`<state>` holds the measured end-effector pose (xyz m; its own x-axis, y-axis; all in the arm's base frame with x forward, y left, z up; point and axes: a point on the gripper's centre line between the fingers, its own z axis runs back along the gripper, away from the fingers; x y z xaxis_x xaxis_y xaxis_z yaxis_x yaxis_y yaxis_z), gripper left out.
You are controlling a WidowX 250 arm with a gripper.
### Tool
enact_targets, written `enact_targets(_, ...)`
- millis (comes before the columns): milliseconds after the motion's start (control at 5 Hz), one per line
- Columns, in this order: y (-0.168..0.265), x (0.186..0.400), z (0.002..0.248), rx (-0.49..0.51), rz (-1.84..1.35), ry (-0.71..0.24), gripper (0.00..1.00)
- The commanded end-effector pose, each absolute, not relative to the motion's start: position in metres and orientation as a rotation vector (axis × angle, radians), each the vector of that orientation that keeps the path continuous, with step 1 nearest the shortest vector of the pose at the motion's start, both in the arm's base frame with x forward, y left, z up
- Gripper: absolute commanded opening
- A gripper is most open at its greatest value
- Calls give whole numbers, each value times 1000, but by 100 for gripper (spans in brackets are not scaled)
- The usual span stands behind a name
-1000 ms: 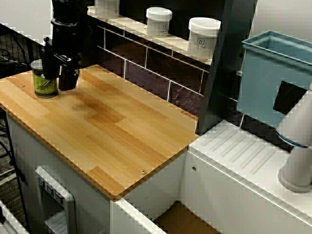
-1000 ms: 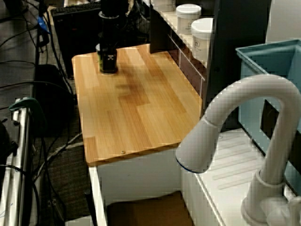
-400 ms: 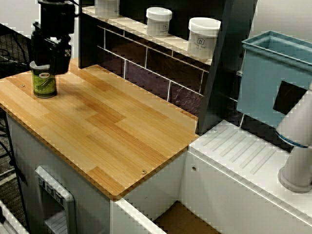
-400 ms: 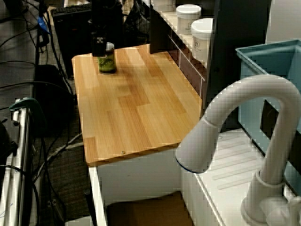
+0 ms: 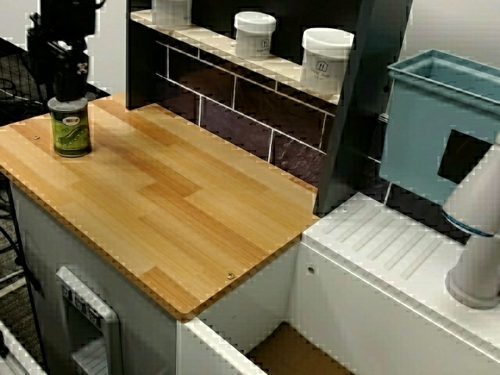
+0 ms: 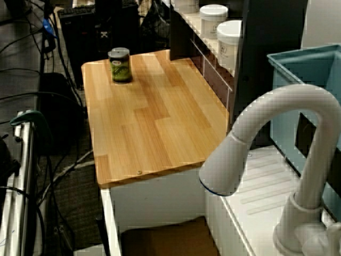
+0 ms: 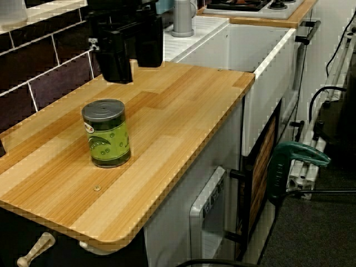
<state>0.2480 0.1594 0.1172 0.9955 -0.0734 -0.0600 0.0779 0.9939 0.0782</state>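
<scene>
1. The can (image 7: 107, 133) stands upright on the wooden counter (image 7: 183, 111). Its long axis is vertical and its ridged metal lid faces straight up.
2. In the low view from the counter's end, its green label with a small red and white emblem faces the camera.
3. It sits near the end of the counter farthest from the sink, set in from the edges, with bare wood showing all round its base.
4. The gripper (image 7: 133, 72) hangs above the counter with its two black fingers (image 7: 114, 61) pointing down. The jaws are parted and a strip of wood shows between them. They hold nothing.
5. The can is below the fingers and clear of them. In the low view it is nearer the camera than the fingertips, with open air between lid and tips.
6. In the high view across the counter, the gripper (image 5: 62, 82) appears just over the can (image 5: 71, 125), its tips close to the lid's rim but not on it.
7. In the view from behind the faucet, the can (image 6: 120, 65) is plain to see. The gripper merges with the dark background above it.
8. White jars (image 5: 326, 59) stand on a shelf (image 5: 211, 41) along the counter's back edge. A teal bin (image 5: 422, 133) and a white faucet (image 6: 277, 160) lie beyond the counter's sink end.
</scene>
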Motion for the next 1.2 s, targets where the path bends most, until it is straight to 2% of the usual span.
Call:
enact_targets(0,204,253,125,104,-195,53,100)
enact_targets(400,224,260,115,79,-473,70,100)
enact_targets(600,233,260,109,64,-502,79,100)
enact_targets(800,245,259,108,94,-444,77,100)
enact_targets(1000,256,258,109,83,-357,71,100)
